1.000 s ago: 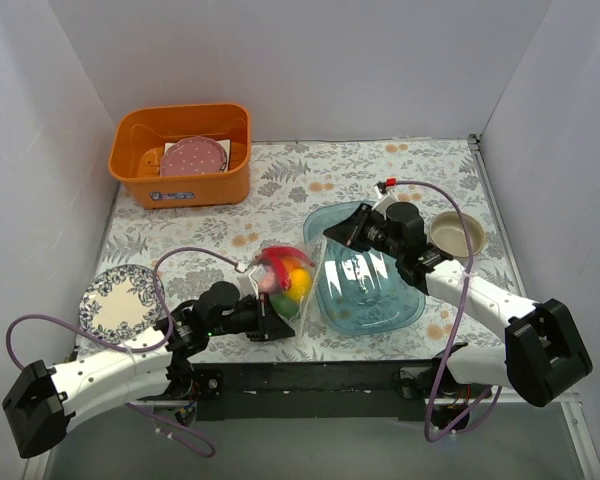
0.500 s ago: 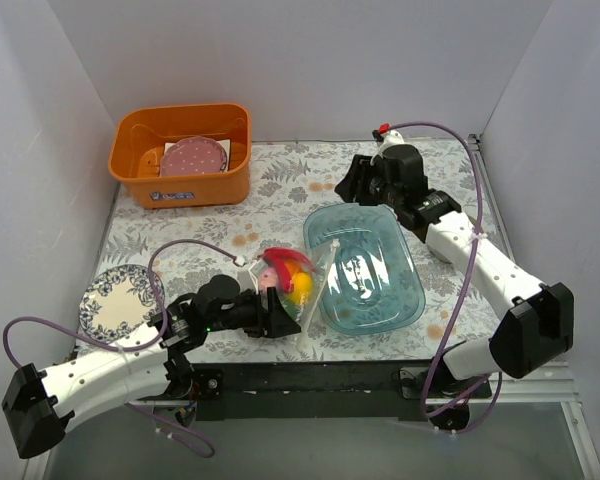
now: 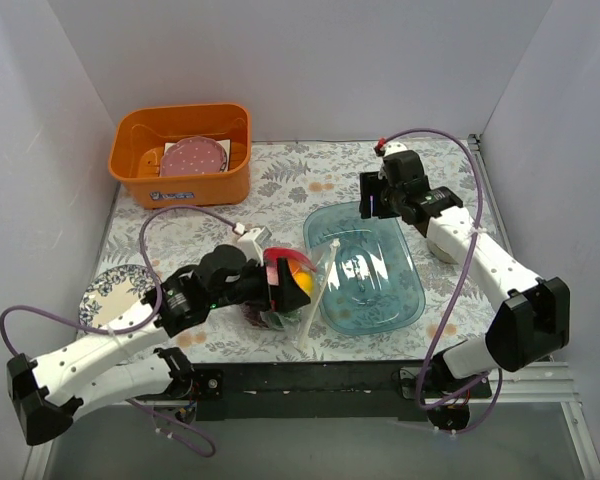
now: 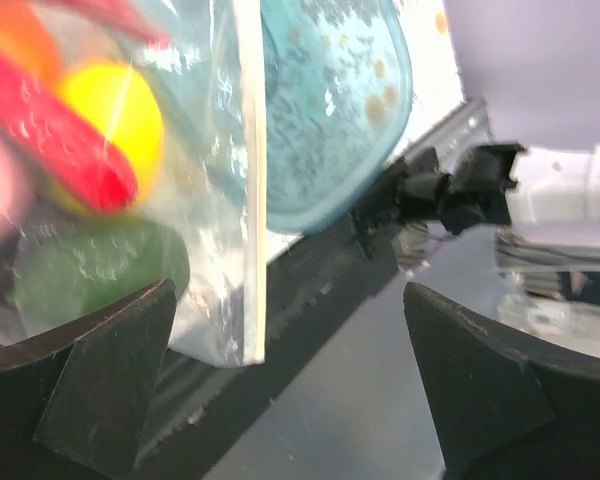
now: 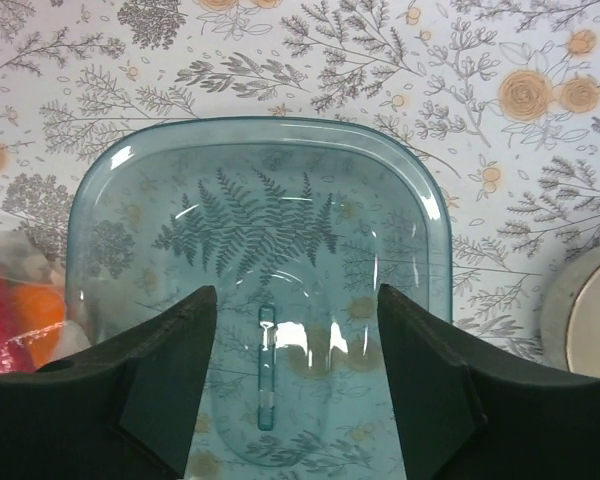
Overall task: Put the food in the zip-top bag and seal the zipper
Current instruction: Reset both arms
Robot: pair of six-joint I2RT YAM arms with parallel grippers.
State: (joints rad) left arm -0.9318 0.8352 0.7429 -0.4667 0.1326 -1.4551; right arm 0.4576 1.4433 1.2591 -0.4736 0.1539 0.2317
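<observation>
The zip-top bag (image 3: 305, 305) lies left of the blue tray with the food (image 3: 296, 281) inside it. In the left wrist view I see a yellow lemon (image 4: 115, 115), a red chili (image 4: 60, 140) and a green fruit (image 4: 90, 270) through the plastic. The zipper (image 4: 248, 180) runs as a straight flat strip along the bag's edge facing the tray. My left gripper (image 3: 277, 288) is open at the bag's left side, and nothing is between its fingers (image 4: 110, 380). My right gripper (image 5: 295, 380) hangs open and empty above the tray.
A translucent blue tray (image 3: 380, 295) sits right of the bag. An orange bin (image 3: 180, 185) at the back left holds a pink dotted plate (image 3: 192, 157). A patterned plate (image 3: 115, 295) lies front left. A small bowl (image 5: 590, 320) stands right of the tray.
Both grippers have opened and let go of the bag. The right arm swung away to the tray's far end. The left arm rose and shifted along the bag.
</observation>
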